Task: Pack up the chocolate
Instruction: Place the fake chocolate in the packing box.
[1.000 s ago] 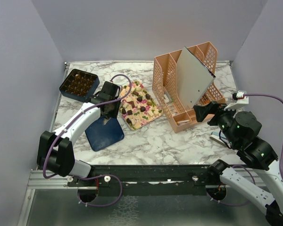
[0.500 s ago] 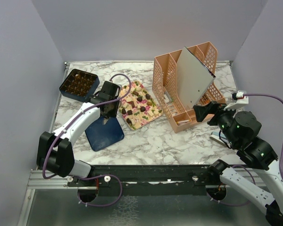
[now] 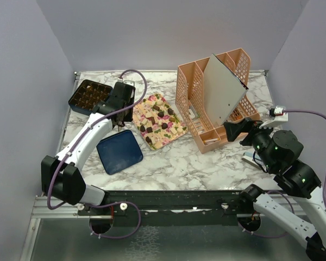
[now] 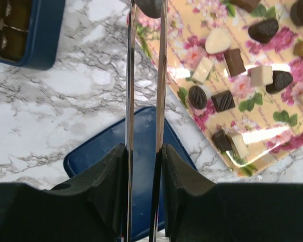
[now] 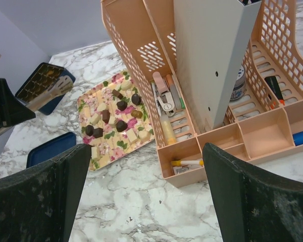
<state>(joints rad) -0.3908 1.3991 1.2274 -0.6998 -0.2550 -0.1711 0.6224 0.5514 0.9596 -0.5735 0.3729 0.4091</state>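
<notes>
Chocolate pieces point(image 3: 158, 117), dark and cream, lie scattered on a floral tray point(image 3: 171, 136). The dark blue box point(image 3: 89, 95) with a mostly empty brown gridded tray stands at the far left. My left gripper point(image 3: 121, 104) hovers between box and tray. In the left wrist view it point(image 4: 144, 151) is shut on long metal tweezers point(image 4: 130, 75). The tweezer tips pinch a dark chocolate piece point(image 4: 150, 6) at the frame's top edge. More pieces point(image 4: 222, 101) show on the tray to the right. My right gripper point(image 3: 236, 129) stands open and empty near the organiser.
The box's blue lid point(image 3: 119, 151) lies flat in front of the tray. A peach desk organiser point(image 3: 198, 92) with a grey panel point(image 3: 223, 89) and small items fills the back right. Grey walls enclose the marble table point(image 3: 179, 163).
My left arm has swung away from above the blue lid, back and left toward the box, with the tweezers pressed a little tighter. The right arm has not moved.
</notes>
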